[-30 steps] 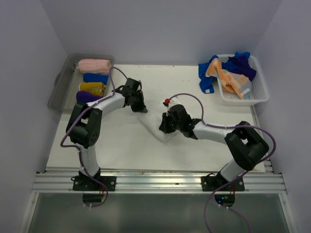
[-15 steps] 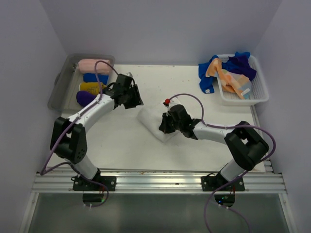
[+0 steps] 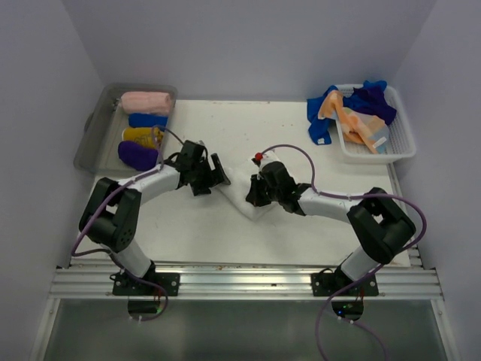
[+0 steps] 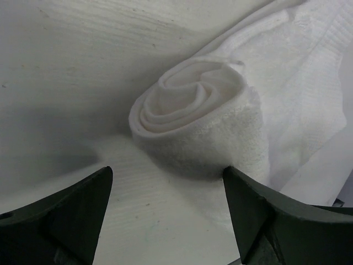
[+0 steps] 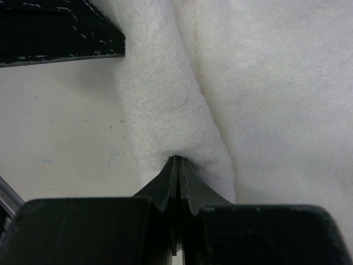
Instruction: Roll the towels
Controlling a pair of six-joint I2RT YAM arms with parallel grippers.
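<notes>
We see the white towel [image 3: 239, 197] lying near the middle of the table [image 3: 188, 226], set slantwise from 10 o'clock to 4 o'clock and partly rolled. The left gripper [image 3: 219, 172] sits at the towel's 10 o'clock end. In the left wrist view its jaws stand wide apart, the left gripper [image 4: 166, 172] facing the spiral end of the white towel [image 4: 198, 118]. That rolled end lies ahead of the fingers [image 4: 66, 210] and touches the right-hand one. The unrolled cloth spreads away toward 2 o'clock in that view. The right gripper [image 3: 251, 197] reaches in from 4 o'clock and meets the towel on its 3 o'clock side. In the right wrist view the right gripper [image 5: 177, 161] has its jaws pressed together, their tips pushed into the soft flank of the white towel [image 5: 160, 99]. We cannot tell whether any cloth is caught between them. At 10 o'clock on the table stands the grey tub [image 3: 92, 135], holding four rolls in a row: the pink towel [image 3: 146, 101] farthest back, then the blue towel [image 3: 148, 120], the yellow towel [image 3: 143, 136] and the purple towel [image 3: 137, 155]. At 2 o'clock stands the white basket [image 3: 402, 144], heaped with loose dark blue towels [image 3: 372, 101] and an orange towel [image 3: 353, 122], some hanging over its left rim.
</notes>
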